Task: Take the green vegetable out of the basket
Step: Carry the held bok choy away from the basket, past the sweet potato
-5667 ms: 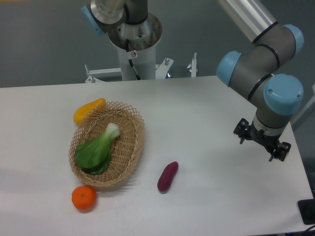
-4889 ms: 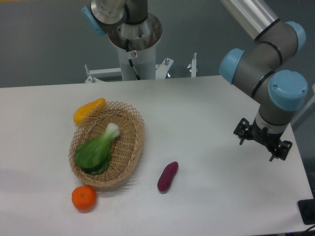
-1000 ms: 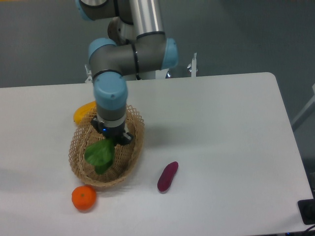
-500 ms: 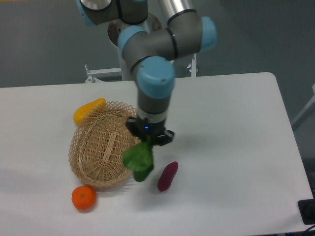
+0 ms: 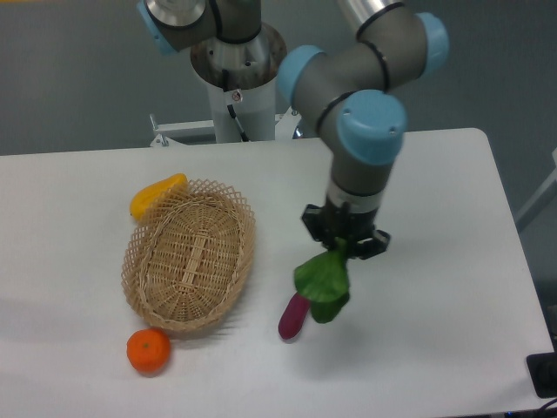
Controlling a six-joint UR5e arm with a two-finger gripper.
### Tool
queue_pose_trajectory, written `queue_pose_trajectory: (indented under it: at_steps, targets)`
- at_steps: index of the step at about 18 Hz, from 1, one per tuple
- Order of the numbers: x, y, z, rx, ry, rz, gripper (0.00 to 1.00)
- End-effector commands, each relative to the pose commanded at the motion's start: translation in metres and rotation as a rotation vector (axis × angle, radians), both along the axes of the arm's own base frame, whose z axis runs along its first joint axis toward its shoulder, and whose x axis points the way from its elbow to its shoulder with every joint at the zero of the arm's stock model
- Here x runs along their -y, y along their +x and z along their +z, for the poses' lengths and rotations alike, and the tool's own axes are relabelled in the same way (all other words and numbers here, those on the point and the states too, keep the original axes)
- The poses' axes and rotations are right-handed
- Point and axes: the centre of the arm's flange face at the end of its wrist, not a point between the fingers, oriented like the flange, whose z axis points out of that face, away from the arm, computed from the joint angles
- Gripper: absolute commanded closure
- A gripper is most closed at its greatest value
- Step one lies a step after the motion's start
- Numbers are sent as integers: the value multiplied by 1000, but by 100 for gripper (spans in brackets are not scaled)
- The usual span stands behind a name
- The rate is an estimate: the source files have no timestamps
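- Gripper (image 5: pixel 345 245) points straight down over the table, right of the basket; its fingers are pinched on the stem end of the green vegetable (image 5: pixel 323 285), which is mostly hidden between them.
- The green vegetable hangs below the gripper, leaves drooping downward. Holding it by the firm stem makes sense: the leaves are soft and would tear or slip if gripped.
- The leaves overlap the upper end of the purple sweet potato (image 5: pixel 293 317) in this view. Cannot tell whether they touch it or simply hang in front of it.
- Basket (image 5: pixel 190 264) sits on the left half of the white table (image 5: pixel 452 200) with nothing inside; bare woven floor visible. The vegetable is clear of its rim and well to its right.
- Yellow-orange pepper (image 5: pixel 157 193) lies just outside the basket's upper left rim, touching or nearly touching it. Orange fruit (image 5: pixel 148 350) sits just below the basket's lower rim. Neither is involved.
- Judgement: the pick looks essentially accomplished, since the vegetable is out of the basket and carried by the arm.
- Risk: the grip appears to be on a narrow stem section only; the leafy mass hanging loose could swing, and a slip would drop it onto the sweet potato.
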Motion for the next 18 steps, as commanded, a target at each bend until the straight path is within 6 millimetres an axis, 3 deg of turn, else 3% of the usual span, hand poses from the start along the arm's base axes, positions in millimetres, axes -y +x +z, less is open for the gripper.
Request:
queue_pose_trajectory:
  at_steps: [5,11,18]
  targets:
    - [11,-39,-13,-23,-26,-142,97]
    - [23,-70,-19,-66,-108,-220,97]
    - [28,-77,-24,-61,-107,-232,99]
